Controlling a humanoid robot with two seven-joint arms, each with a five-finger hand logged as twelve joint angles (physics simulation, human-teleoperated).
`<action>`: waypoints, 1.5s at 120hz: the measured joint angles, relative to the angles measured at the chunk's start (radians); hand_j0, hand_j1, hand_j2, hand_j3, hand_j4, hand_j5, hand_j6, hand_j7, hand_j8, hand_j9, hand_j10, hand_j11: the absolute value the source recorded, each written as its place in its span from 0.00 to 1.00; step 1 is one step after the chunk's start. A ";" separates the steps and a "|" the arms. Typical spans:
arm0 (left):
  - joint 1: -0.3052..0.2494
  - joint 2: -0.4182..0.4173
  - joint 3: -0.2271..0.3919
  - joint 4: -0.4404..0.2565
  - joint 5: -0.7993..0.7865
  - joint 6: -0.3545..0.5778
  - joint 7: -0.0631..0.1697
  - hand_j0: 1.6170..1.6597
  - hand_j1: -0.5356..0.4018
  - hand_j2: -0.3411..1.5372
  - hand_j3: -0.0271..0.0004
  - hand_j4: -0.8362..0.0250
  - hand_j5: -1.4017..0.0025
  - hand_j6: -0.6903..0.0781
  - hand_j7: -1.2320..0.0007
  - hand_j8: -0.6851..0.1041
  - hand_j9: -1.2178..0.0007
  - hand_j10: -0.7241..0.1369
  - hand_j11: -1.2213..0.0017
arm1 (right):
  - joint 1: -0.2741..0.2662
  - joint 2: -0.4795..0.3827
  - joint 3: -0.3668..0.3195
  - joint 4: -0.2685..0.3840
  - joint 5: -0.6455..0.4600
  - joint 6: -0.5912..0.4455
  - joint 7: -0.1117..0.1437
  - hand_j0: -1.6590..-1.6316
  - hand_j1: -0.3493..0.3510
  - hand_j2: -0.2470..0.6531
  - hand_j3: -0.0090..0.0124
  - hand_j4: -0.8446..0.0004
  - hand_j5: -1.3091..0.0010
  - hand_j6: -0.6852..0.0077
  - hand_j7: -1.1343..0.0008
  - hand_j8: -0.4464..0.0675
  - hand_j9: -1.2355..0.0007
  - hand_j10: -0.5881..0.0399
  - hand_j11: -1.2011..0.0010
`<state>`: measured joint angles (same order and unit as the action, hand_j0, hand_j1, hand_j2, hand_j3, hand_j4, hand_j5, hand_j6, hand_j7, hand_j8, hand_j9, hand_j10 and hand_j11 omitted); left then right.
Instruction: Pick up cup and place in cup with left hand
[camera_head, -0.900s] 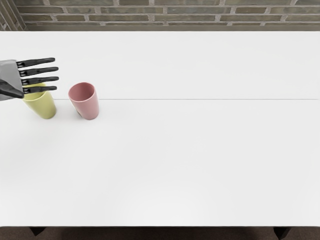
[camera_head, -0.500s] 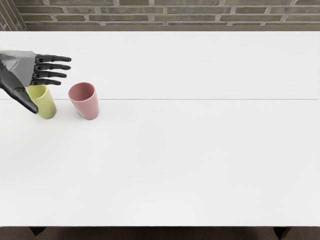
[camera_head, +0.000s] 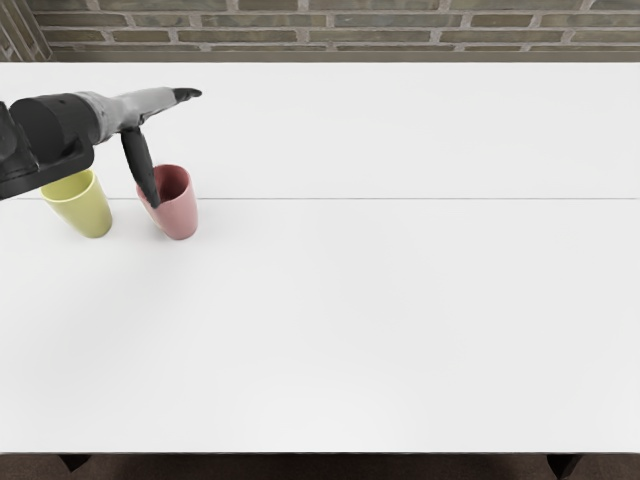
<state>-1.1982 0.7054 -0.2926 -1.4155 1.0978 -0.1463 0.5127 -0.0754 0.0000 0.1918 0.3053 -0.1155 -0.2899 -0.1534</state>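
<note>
Head view. Shows the left hand (camera_head: 146, 103) above the upper left part of the white table (camera_head: 400, 320), on a left forearm (camera_head: 52, 125) reaching in from the left edge. Presents the fingers (camera_head: 186, 94) nearly edge-on, extended rather than curled, and the thumb (camera_head: 138, 160) splayed well away from them, making a wide opening with nothing in grasp. Places the pink cup (camera_head: 177, 214) upright on the table, partly behind the thumb along its rim and near side; leaves contact between thumb and cup impossible to tell. Places the yellow cup (camera_head: 88, 210) upright just to the left, apart from the pink cup, with part of its rim beneath the forearm in this projection. Suggests the approach step, before any grasp or lift, with the pink cup as the likelier object to pick up and the yellow cup as the likely receiver. Calls next for lowering the open hand to bring fingers and thumb to opposite sides of the pink cup, then for closing evenly and lifting clear. Requires care against tipping the pink cup with the thumb or brushing the yellow cup with the forearm.
</note>
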 joint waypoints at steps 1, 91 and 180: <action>0.002 -0.001 0.007 0.002 0.006 0.007 0.000 0.96 0.94 0.18 0.99 0.97 1.00 0.89 1.00 0.86 1.00 0.84 1.00 | 0.000 0.000 0.000 0.000 0.000 0.000 0.000 0.04 0.05 0.27 0.42 0.97 0.97 0.95 0.97 0.81 0.97 0.89 0.97; 0.020 -0.064 0.168 0.008 0.083 0.123 0.055 0.96 0.83 0.19 0.99 0.86 0.91 0.77 0.90 0.74 0.90 0.73 0.90 | 0.000 0.000 0.000 0.000 0.000 0.000 0.000 0.04 0.05 0.27 0.42 0.97 0.97 0.95 0.97 0.82 0.97 0.89 0.97; 0.014 -0.070 0.175 0.030 0.083 0.114 0.077 0.96 0.55 0.22 0.99 0.60 0.71 0.48 0.67 0.47 0.67 0.47 0.67 | 0.000 0.000 0.000 0.000 0.000 0.000 0.000 0.04 0.05 0.27 0.42 0.97 0.97 0.95 0.97 0.82 0.97 0.89 0.97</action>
<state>-1.1839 0.6351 -0.1176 -1.3852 1.1806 -0.0323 0.5897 -0.0755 0.0000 0.1918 0.3053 -0.1154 -0.2899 -0.1534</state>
